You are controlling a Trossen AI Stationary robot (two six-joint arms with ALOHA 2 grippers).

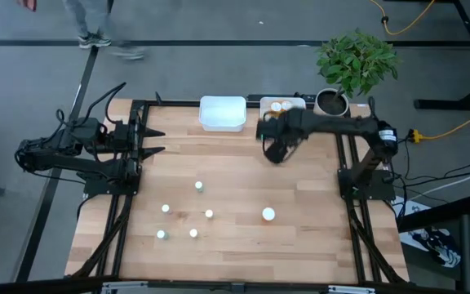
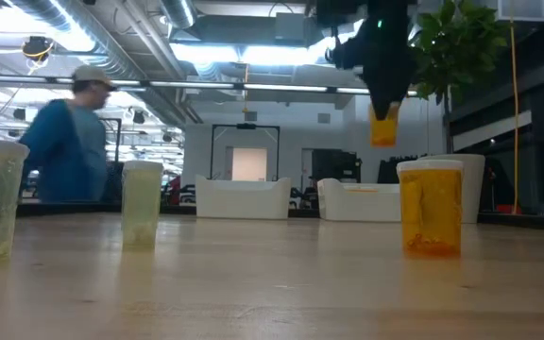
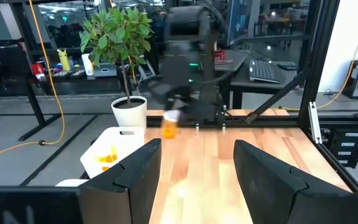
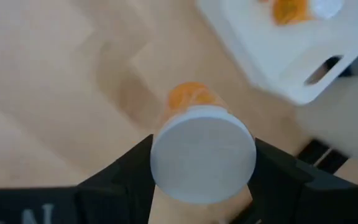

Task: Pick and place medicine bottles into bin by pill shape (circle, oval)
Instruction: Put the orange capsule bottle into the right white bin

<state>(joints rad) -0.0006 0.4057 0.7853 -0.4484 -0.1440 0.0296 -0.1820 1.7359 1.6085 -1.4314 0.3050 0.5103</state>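
Note:
My right gripper (image 1: 276, 153) is shut on an orange medicine bottle with a white cap (image 4: 204, 154), held well above the table near the two white bins; the low view shows the bottle (image 2: 382, 124) hanging in the air. The right-hand bin (image 1: 284, 104) holds orange bottles; the left-hand bin (image 1: 222, 113) stands beside it. One orange bottle (image 2: 432, 208) stands on its base on the table, its white cap showing in the high view (image 1: 268, 214). Several smaller vials (image 1: 198, 186) stand at the near left. My left gripper (image 3: 197, 180) waits open at the table's left edge. My right gripper pinches the bottle at its white cap (image 4: 166, 163), one finger on each side of the cap's rim. The fingers come from above, pointing down. The bottle hangs upright below them, its orange body (image 4: 190, 96) lifted clear of the table.
A potted plant (image 1: 355, 59) stands at the far right corner behind the bins. A person (image 2: 64, 142) walks beyond the table's far side. Bare wood lies between the bins and the standing bottles.

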